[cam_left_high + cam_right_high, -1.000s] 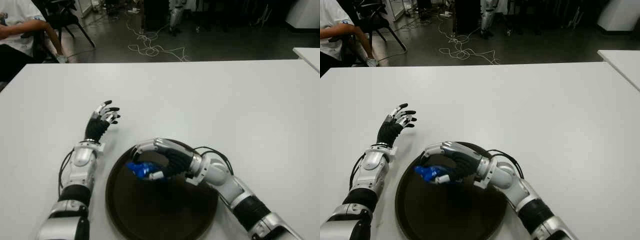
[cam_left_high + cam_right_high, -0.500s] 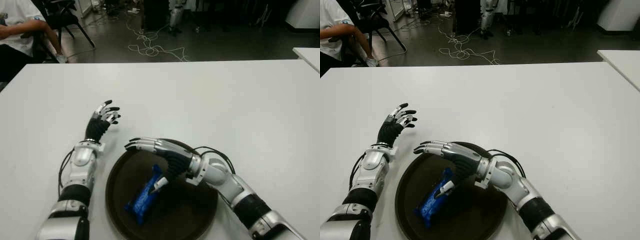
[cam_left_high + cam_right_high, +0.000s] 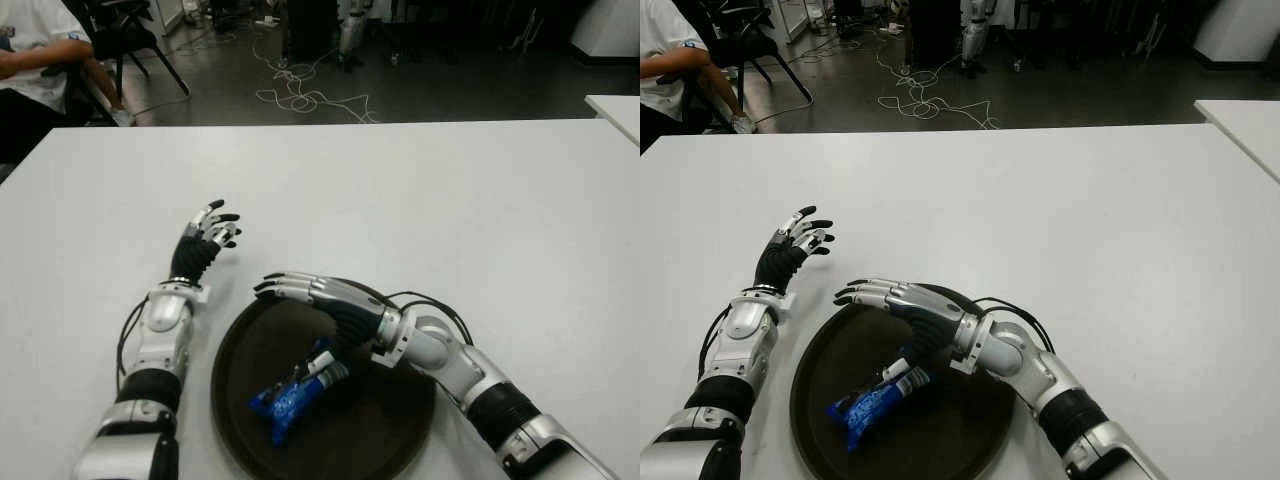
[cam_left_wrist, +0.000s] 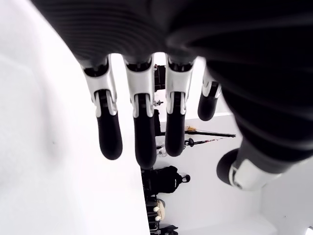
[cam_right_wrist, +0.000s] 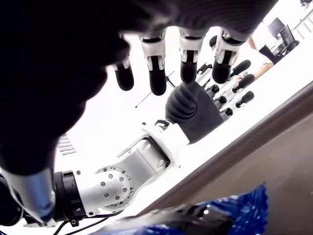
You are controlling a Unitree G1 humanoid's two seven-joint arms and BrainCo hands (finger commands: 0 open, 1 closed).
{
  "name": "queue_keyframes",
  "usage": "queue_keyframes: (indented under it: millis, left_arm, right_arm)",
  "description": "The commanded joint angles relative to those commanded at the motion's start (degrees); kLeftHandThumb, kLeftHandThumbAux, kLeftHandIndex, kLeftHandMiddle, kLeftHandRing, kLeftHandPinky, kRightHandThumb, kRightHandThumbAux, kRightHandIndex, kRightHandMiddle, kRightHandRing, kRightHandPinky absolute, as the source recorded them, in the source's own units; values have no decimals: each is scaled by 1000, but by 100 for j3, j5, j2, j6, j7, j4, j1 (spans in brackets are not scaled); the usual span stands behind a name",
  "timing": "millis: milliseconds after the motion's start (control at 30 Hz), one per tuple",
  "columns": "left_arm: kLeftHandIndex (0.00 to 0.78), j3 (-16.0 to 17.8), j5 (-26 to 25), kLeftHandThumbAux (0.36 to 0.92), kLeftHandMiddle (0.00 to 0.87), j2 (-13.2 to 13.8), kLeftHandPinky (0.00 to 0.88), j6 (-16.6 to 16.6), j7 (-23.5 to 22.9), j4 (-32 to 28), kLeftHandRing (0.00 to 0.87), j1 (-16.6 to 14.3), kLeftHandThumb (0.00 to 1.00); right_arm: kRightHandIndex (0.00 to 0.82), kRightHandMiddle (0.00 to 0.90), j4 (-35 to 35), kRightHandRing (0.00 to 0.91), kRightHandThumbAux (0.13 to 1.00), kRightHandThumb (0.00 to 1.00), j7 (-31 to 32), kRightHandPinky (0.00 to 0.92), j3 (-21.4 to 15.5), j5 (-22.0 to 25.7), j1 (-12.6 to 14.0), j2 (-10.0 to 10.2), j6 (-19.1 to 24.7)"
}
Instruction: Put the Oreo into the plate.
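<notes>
Since the previous frame, your Oreo pack [image 3: 876,398] has settled flatter on the dark plate [image 3: 968,432], toward its left rim. Your right hand [image 3: 902,312] hovers above the plate's far-left rim, fingers spread and holding nothing, thumb near the pack's end. Print on the blue wrapper cannot be read. Your left hand [image 3: 205,238] shows left of the plate, fingers apart, over the white table [image 3: 420,200].

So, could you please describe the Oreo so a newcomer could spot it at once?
On the white table, find the round dark plate nearest the robot. The Oreo lies inside it, under the open right robot hand: a crinkled blue packet, the only coloured thing there.
</notes>
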Motion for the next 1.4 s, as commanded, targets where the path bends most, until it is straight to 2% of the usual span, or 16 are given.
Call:
queue_keyframes:
  millis: [533,700,900,1033,1167,1400]
  left_arm:
    - [168,47,-4,645,307,22,379,-53,-13,204,330,-104,236]
    - [177,31,71,639,312,46,375,-105,65,373,333,-174,203]
    - [182,38,127,630,293,94,301,-138,135,678,290,-298,167]
    - [175,91,40,647,276,115,278,-108,1,795,264,-333,158]
    - [157,140,-52,676,272,88,322,-163,-125,793,279,-324,192]
    - [138,174,-118,675,270,66,330,-257,-216,681,284,-260,225]
  right_arm:
    - [0,0,-200,0,667,0,211,0,-153,267,-184,-52,119]
    - [0,0,-367,0,677,0,256,0,-387,568,-326,-91,130]
    - [0,0,-480,0,659,0,134,0,-627,671,-482,-95,60]
    - [0,0,-557,0,653,0,118,0,-881,833,-663,-195,49]
    - [0,0,-487,0,650,0,-9,0,-1047,916,-716,-167,-64]
    - [0,0,-554,0,647,0,-52,0,-1186,1062,-751,-144,-20]
